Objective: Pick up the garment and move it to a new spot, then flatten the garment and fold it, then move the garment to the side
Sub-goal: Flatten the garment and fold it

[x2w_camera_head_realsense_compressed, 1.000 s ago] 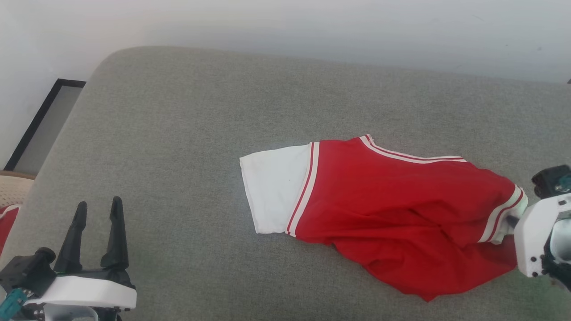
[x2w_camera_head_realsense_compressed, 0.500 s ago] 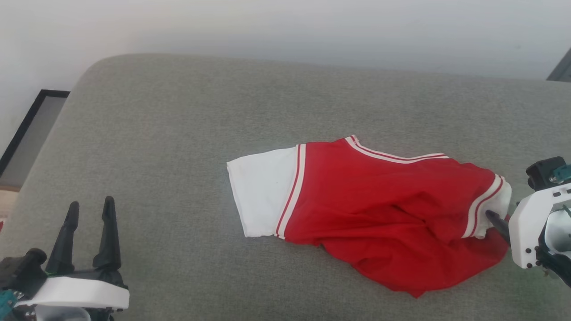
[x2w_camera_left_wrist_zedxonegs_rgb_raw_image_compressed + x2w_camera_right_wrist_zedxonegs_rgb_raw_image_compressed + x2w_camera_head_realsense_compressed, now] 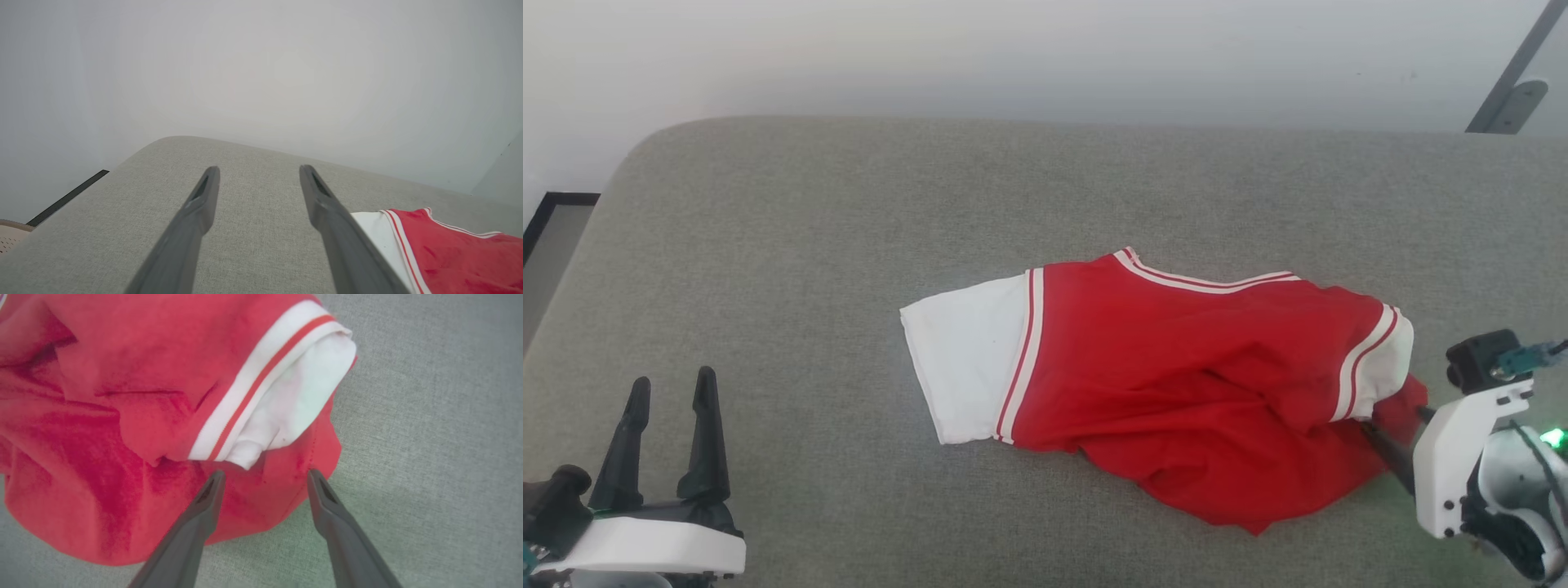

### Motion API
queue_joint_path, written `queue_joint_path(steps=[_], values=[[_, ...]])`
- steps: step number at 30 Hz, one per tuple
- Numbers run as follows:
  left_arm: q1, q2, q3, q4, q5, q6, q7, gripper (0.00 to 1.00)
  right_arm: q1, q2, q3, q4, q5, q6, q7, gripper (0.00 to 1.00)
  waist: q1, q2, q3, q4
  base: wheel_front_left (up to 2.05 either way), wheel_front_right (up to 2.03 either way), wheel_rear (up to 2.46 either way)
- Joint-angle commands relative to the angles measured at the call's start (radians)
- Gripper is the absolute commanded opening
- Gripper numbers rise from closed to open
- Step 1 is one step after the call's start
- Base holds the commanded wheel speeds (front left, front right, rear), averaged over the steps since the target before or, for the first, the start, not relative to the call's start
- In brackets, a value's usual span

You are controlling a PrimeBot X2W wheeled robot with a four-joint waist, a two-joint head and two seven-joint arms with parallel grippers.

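Closest to me, my left gripper (image 3: 672, 380) is held raised at the near left corner of the grey cushion (image 3: 849, 245), jaws spread and empty, well apart from the work. I judge it is parked there so it does not get in the way until a second corner needs holding. My right gripper (image 3: 1392, 420) is at the near right, fingers pointing into the garment's right end. In the right wrist view its jaws stand wide with nothing pinched between them. The tips hang over the loose red hem just below the tucked white sleeve (image 3: 302, 400), though whether they touch the cloth I cannot tell. The garment (image 3: 1176, 392) lies on the cushion a little right of centre, plain red side up and stretched lengthwise left to right, its body rucked into folds and its lower edge bunched toward me. That bunching is why I reckon the spot is settled but the flattening is not yet done. The right sleeve is folded under the striped armhole trim, while the other white sleeve (image 3: 964, 367) lies flat and open at the left end. The striped collar edge (image 3: 1201, 282) runs along the far side. My next move, I think, calls for a fresh hold on the crumpled hem and sleeve, and the thin fabric may slide or drag along rather than spread. Beyond the shirt the cushion runs bare to the pale wall (image 3: 1013, 49), with a dark frame (image 3: 556, 212) at far left and a metal fitting (image 3: 1511, 98) at far right.
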Motion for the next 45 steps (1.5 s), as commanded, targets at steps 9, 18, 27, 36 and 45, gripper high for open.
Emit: queue_joint_path(steps=[9, 18, 27, 36, 45], values=[[-0.023, 0.003, -0.02, -0.006, -0.007, -0.003, -0.005, 1.0, 0.026, 0.07, -0.037, -0.022, -0.059, 0.0, 0.051, 1.0, 0.0, 0.0, 0.035, 0.007, 0.0, 0.0, 0.0], [-0.052, 0.004, -0.033, 0.004, -0.002, -0.003, -0.005, 1.0, -0.027, 0.094, 0.018, 0.121, -0.129, 0.0, 0.079, 0.0, 0.0, 0.0, 0.057, 0.029, 0.0, 0.0, 0.0], [-0.029, 0.005, -0.022, 0.013, 0.003, -0.003, -0.005, 1.0, -0.011, 0.088, 0.036, 0.087, -0.052, 0.0, 0.122, 0.0, 0.0, 0.0, 0.028, 0.026, 0.0, 0.0, 0.0], [-0.006, 0.01, -0.016, 0.006, -0.002, -0.003, -0.005, 1.0, 0.069, 0.093, 0.072, -0.158, 0.072, 0.0, 0.232, 0.0, 0.0, 0.0, 0.003, 0.02, 0.0, 0.0, 0.0], [-0.009, 0.009, -0.027, 0.004, -0.008, -0.003, -0.005, 1.0, 0.126, 0.143, 0.141, -0.241, 0.069, 0.0, 0.262, 0.0, 0.0, 0.0, 0.008, 0.022, 0.0, 0.0, 0.0]])
